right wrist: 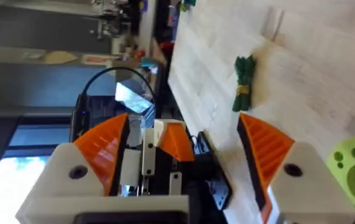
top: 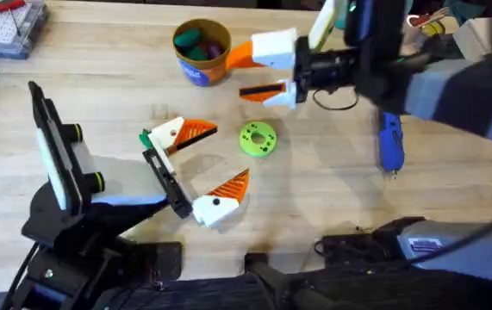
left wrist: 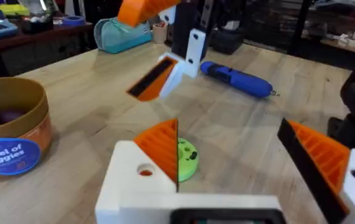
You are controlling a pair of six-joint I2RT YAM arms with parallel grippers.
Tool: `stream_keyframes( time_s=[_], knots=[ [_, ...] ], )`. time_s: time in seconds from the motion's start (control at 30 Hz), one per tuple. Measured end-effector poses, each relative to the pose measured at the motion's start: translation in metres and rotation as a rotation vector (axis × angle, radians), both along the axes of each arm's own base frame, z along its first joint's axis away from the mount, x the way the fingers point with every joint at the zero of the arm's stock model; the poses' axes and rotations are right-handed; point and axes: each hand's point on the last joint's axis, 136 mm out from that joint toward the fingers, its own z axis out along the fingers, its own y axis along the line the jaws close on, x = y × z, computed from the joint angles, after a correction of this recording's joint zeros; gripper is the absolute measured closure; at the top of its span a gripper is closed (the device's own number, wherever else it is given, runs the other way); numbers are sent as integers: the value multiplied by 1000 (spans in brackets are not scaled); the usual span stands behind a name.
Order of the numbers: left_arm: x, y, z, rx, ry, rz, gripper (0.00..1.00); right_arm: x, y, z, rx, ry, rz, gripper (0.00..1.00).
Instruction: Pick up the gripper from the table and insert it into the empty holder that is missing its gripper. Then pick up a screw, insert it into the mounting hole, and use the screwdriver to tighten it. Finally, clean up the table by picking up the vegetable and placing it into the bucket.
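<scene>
While one vegetable (top: 258, 139) is lying flat on the bench (top: 332, 185), one bucket (top: 201, 50) — labelled "…ushel of Veggies" in the left wrist view — is being seen behind it, and one screwdriver (top: 390, 142) well to its right. Both hands are being held spread: the right hand (top: 267, 71) beside the bucket, the left hand (top: 204, 165) just left of the green ring.

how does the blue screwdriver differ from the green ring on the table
The screwdriver is blue and elongated; the plastic part is a lime-green ring with a centre hole. The screwdriver lies toward the right arm's side; the ring lies mid-table, just beyond the open left claw. Both rest on the table, neither held.
</scene>
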Motion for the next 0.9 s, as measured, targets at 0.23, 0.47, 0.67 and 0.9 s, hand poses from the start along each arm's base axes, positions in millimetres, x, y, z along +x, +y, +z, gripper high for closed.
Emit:
stream_keyframes(
  time_s=[0.23, 0.47, 0.67, 0.9],
  knots=[
    [0, 0, 0, 0, 0, 0, 11, -8, -40, 25, -312, -188, -88, 6],
    [0, 0, 0, 0, 0, 0, 11, -36, -91, 33, -651, -363, -125, 6],
    [0, 0, 0, 0, 0, 0, 11, -65, -119, 17, -892, -418, -64, 6],
    [0, 0, 0, 0, 0, 0, 11, -84, -121, 3, -1067, -484, 53, 6]
  ],
)
